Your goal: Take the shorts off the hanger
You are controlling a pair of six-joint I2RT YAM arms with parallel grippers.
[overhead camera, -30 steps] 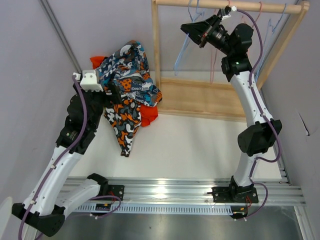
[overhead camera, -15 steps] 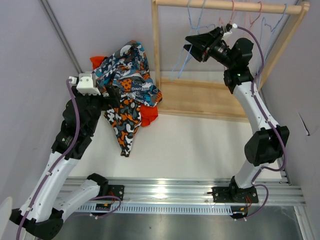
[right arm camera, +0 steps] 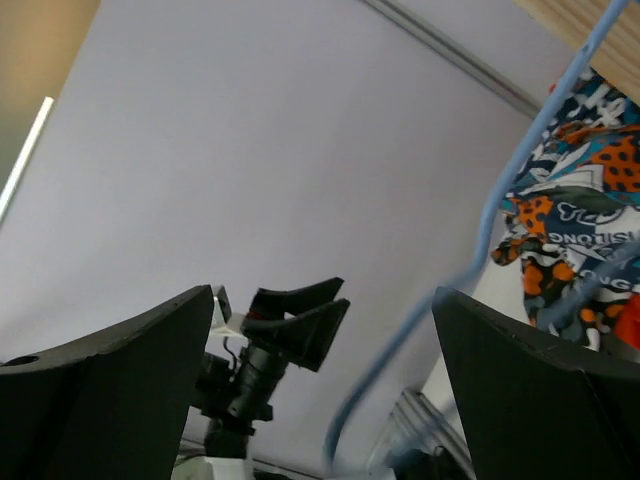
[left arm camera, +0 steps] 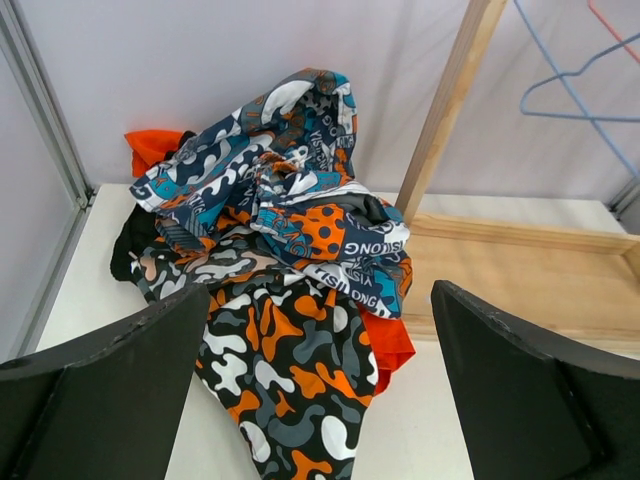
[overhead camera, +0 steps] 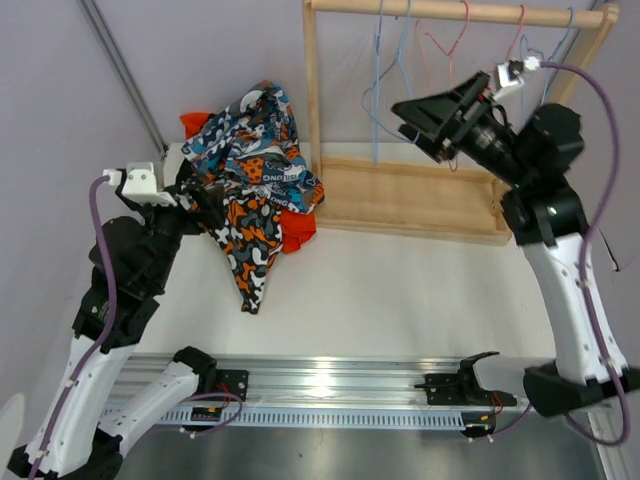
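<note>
The left hand (overhead camera: pixel 207 203) hovered over the far-left part of the worktop (overhead camera: pixel 400 290), at the near-left edge of the fabric pile. Its fingers stood wide apart and gripped nothing. The shorts (overhead camera: pixel 250 165) lay heaped in the far-left corner of the worktop, off the hangers. Two blotch-patterned pairs lay on top. An orange-red pair (overhead camera: pixel 297 237) showed from beneath at the pile's right edge and again at its far edge. A black pair (left arm camera: pixel 125 255) showed at the pile's left edge. The wooden rack (overhead camera: pixel 410 195) stood along the far edge, just right of the pile. Wire hangers hung from its rail (overhead camera: pixel 450 12). The right hand (overhead camera: pixel 408 122) was raised in front of the rack, below the rail, fingers spread and released. In the right wrist view a blue hanger (right arm camera: pixel 487 225) crossed between the fingers; whether it touched them could not be told.
</note>
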